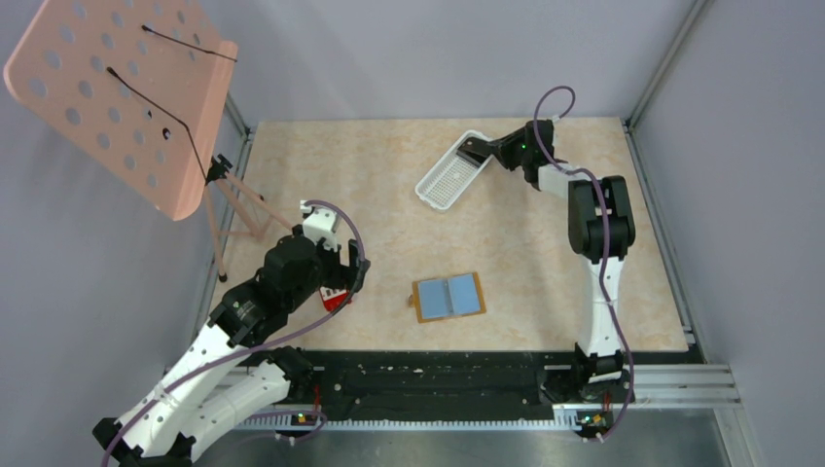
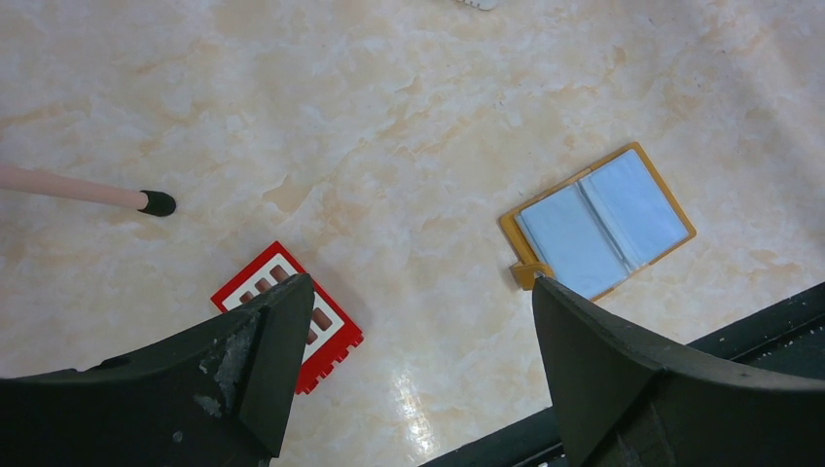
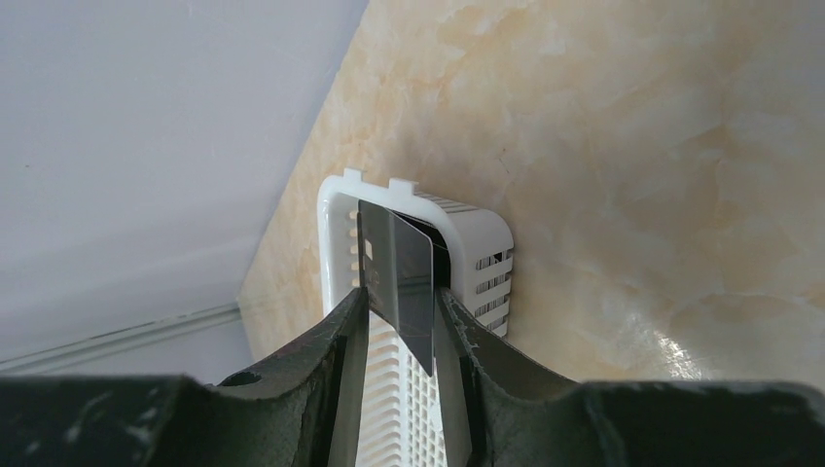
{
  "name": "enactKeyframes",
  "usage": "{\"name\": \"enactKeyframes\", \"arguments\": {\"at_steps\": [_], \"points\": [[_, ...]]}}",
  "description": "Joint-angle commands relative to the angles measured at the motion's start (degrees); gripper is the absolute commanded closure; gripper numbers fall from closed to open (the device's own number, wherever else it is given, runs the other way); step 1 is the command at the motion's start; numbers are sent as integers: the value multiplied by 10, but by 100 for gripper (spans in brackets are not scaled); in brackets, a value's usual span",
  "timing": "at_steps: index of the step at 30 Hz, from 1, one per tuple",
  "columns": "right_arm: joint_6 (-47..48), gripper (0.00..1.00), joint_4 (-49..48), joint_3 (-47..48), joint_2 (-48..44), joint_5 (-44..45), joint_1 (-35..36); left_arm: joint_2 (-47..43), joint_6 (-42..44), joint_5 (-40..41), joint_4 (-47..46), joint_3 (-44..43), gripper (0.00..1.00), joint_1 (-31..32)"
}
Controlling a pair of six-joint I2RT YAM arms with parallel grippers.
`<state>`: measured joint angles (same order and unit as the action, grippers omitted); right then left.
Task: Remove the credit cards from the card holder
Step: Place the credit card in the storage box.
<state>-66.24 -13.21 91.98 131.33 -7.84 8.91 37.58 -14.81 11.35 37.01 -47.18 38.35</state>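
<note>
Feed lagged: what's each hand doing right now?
Left hand: open, empty.
Right hand: card between jaws over white tray; grip cannot be told.

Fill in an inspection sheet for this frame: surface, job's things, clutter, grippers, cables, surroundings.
Surface: marbled table, no spills seen.
Job's things: holder open flat near the front edge, blue panels up; one card on edge between the right gripper's tips, over the tray's far end.
Clutter: red slotted piece, front left.
Grippers: left gripper open, empty; right gripper flanks the card, grip unclear.
Cables: purple cable loops off each arm.
Surroundings: pink stand at left, a foot on the table; grey walls.
</note>
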Motion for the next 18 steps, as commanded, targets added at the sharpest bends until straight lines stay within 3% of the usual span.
{"name": "enactKeyframes", "arguments": {"at_steps": [1, 18], "points": [[22, 68, 35, 27, -35, 21, 7, -9, 8, -5, -26, 3, 12, -3], [28, 70, 101, 68, -37, 44, 12, -21, 6, 4, -29, 6, 12, -5]]}}
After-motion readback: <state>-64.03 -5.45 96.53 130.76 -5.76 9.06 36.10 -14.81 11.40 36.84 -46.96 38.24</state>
